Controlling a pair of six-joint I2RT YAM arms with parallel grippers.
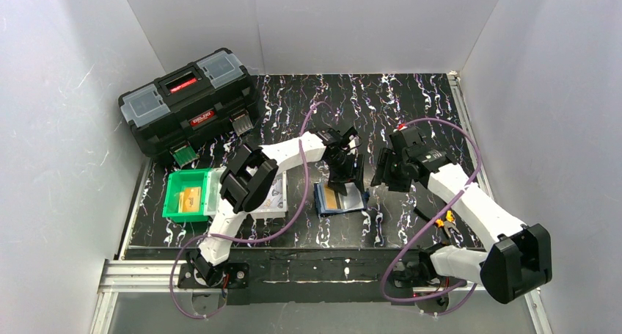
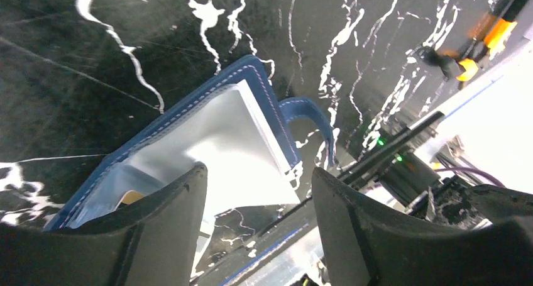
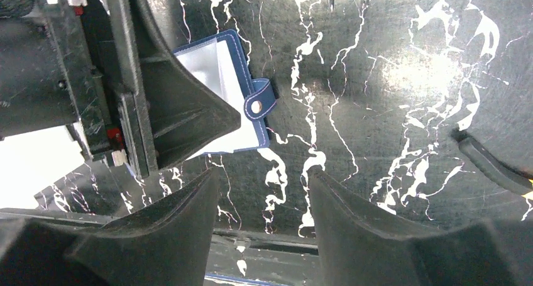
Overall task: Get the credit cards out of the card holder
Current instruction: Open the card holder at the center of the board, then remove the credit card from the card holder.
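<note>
My left tool hides part of the navy-blue soft card holder; only a sliver of orange card shows.

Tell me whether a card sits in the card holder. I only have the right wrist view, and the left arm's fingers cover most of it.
Observer: Yes. The top view shows an orange-tan credit card in the left half of the spread card holder.
Operator: Are the left fingers gripping it?
Observer: No. In the left wrist view the left gripper is open, with its fingers spread over the pale pocket. Only an orange sliver of the card shows there.
Operator: Is anything already out?
Observer: Possibly. The top view shows a green bin left of the left arm, holding what looks like a yellowish-tan card.
</note>
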